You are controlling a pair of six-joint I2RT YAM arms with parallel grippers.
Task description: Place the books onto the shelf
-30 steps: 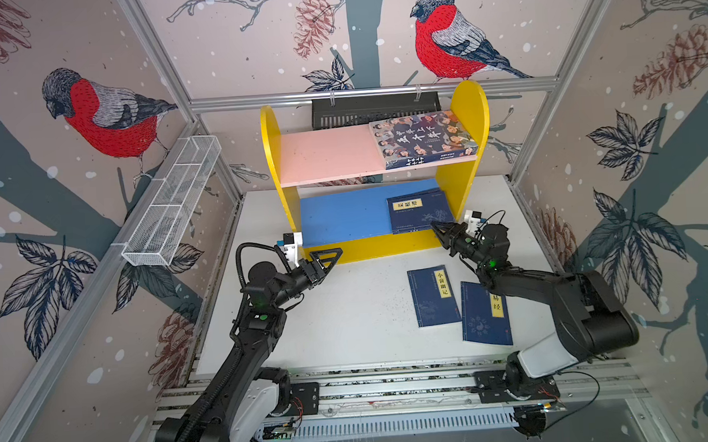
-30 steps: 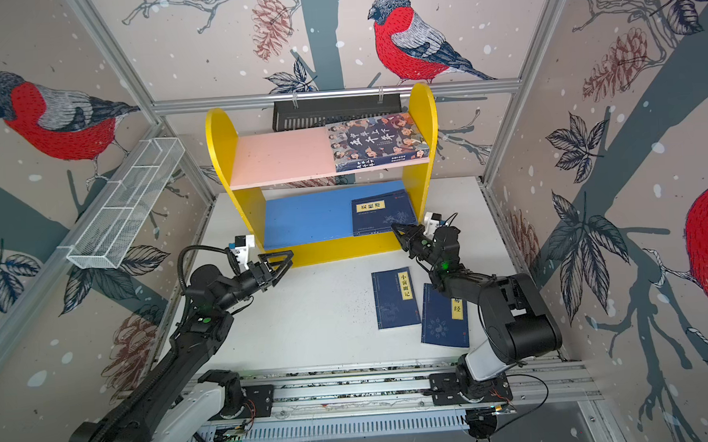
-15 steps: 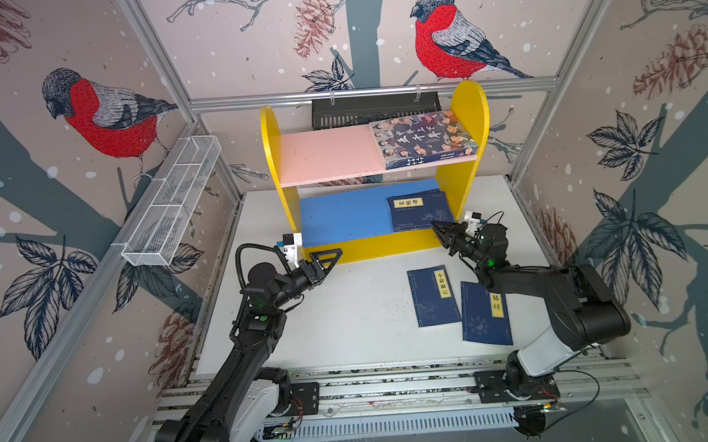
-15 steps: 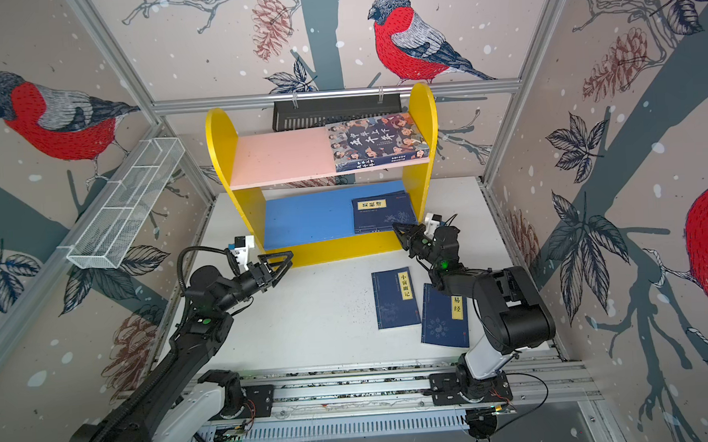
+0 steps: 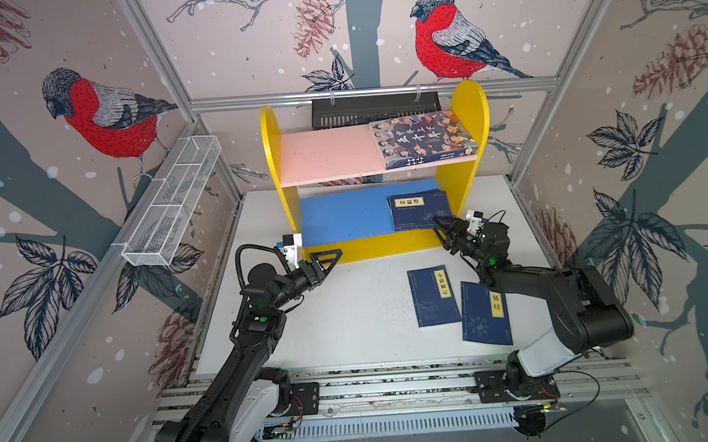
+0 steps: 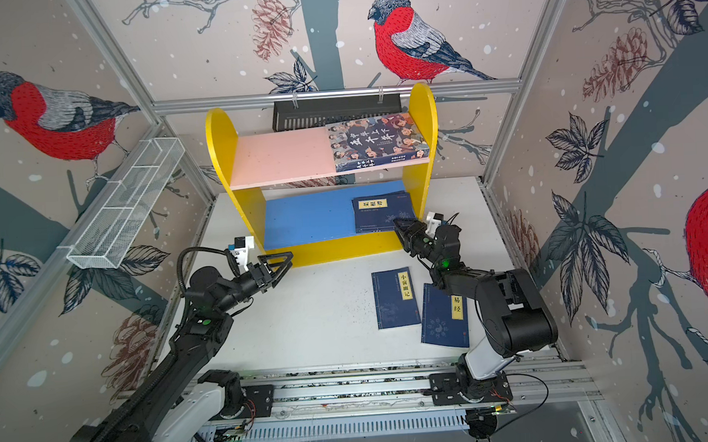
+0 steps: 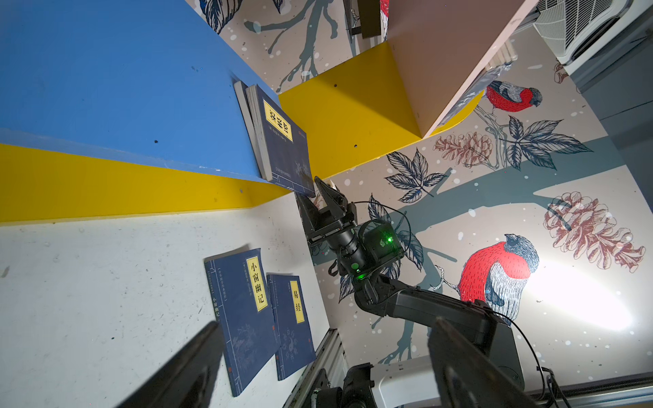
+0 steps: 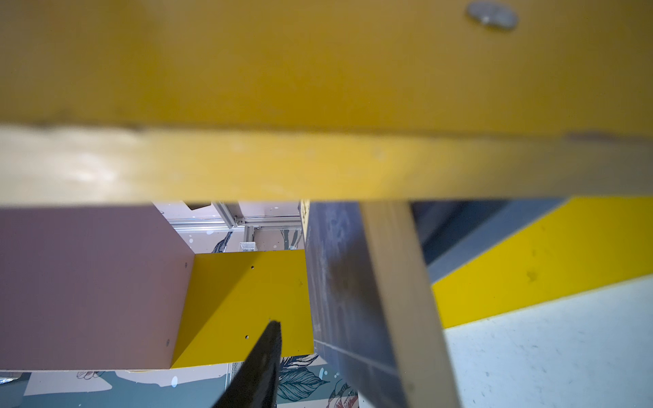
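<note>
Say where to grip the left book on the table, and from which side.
The left book lies flat, its right edge crowded by the other book. So probably pinch its free left long edge, coming from the left with the open left gripper.

Left tool hovers with jaws spread wide; right tool reaches forward, jaws partly parted.

Table book reads 小窗幽记, its neighbour 易经, colourful book 五千年.
</note>
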